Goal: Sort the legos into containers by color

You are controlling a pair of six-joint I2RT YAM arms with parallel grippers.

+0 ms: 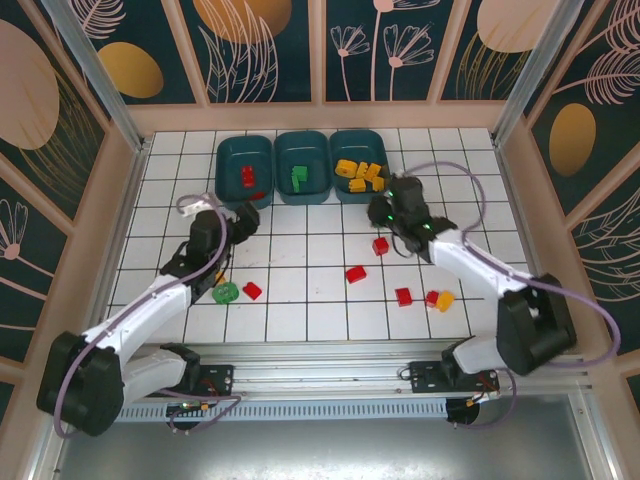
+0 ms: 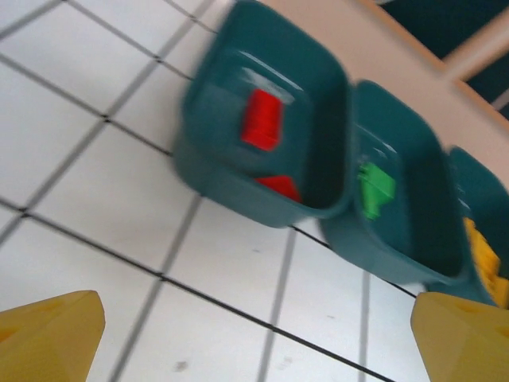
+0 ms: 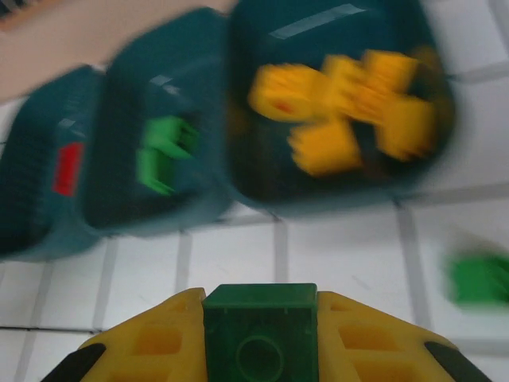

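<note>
Right gripper (image 3: 260,344) clamped on a green lego (image 3: 259,306), near the containers (image 1: 301,198) at 12 o'clock. Left gripper (image 2: 258,338) spread wide, empty. Loose legos (image 1: 356,273), mostly red, lie toward 6 o'clock on the worktop (image 1: 300,320)

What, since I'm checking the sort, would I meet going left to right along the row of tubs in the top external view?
Dark teal plastic tub holding red toy bricks → second teal tub holding green toy bricks → third teal tub holding yellow-orange toy bricks.
</note>
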